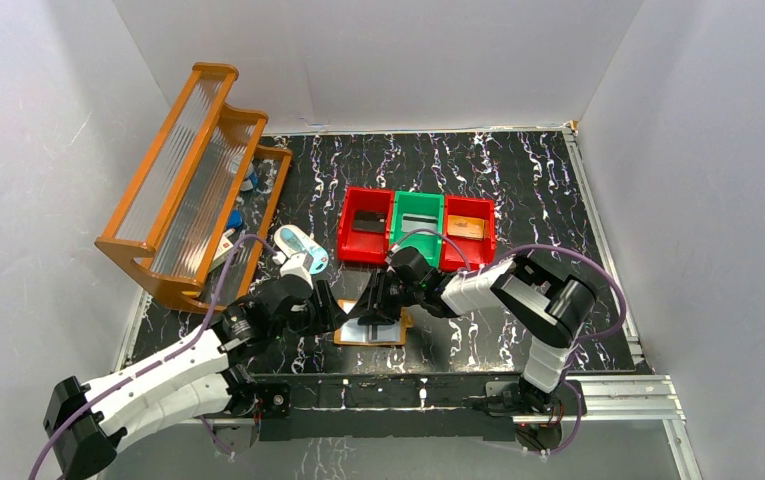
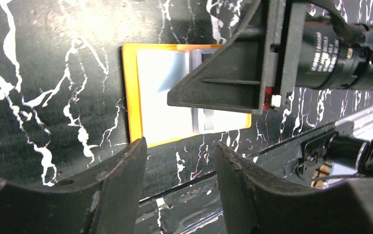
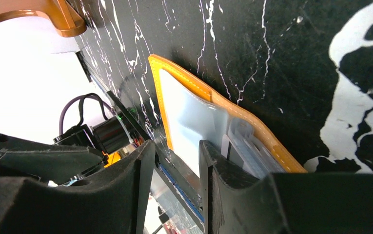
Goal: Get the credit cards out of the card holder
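Left wrist: flat orange card holder (image 2: pixel 155 112), glossy window; left claw (image 2: pixel 180 146) and right claw (image 3: pixel 175 146) both spread.

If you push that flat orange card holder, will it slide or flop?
The card holder lies thin and flat on the table, so it would probably slide, not roll or tip. Its clear window looks glossy, maybe slippery to grip. Its orange edge curves in the right wrist view, so it is likely bendy.
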Motion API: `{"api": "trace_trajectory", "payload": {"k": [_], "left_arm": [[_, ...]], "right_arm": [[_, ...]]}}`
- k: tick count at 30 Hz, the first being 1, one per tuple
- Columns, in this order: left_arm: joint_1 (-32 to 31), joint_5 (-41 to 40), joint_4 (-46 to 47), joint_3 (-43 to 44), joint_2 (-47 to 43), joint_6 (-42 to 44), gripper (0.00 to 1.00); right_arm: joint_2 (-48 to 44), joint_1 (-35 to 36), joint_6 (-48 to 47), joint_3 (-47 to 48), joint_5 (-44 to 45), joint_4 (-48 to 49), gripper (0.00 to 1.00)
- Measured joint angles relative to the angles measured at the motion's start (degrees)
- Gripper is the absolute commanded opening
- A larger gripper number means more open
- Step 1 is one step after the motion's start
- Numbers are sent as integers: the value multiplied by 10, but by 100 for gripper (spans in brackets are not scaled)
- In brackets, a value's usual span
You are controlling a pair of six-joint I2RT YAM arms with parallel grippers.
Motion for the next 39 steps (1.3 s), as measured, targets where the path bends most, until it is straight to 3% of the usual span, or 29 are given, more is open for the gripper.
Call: {"api": "trace_trajectory", "payload": {"k": [3,10,20,27,29,39], "left_arm": [[0,15,19,7,19,18,32],[0,38,86,2,102,21,20],[2,49,190,-23,221,26,18],[4,61,224,-23,249,39,30],[4,66,232,-24,243,40,37],[9,125,290,-43,247,53,42]], "right_arm": [[0,1,-2,0,3,-2,39],[-16,3,-5,0,34,-25,33],[-82,3,-22,0,94,-82,36],[-135,3,-61,1,168,-197,37],[-142,3,-67,-1,179,-215,37],[-161,2,-53,-58,181,-154,37]]}}
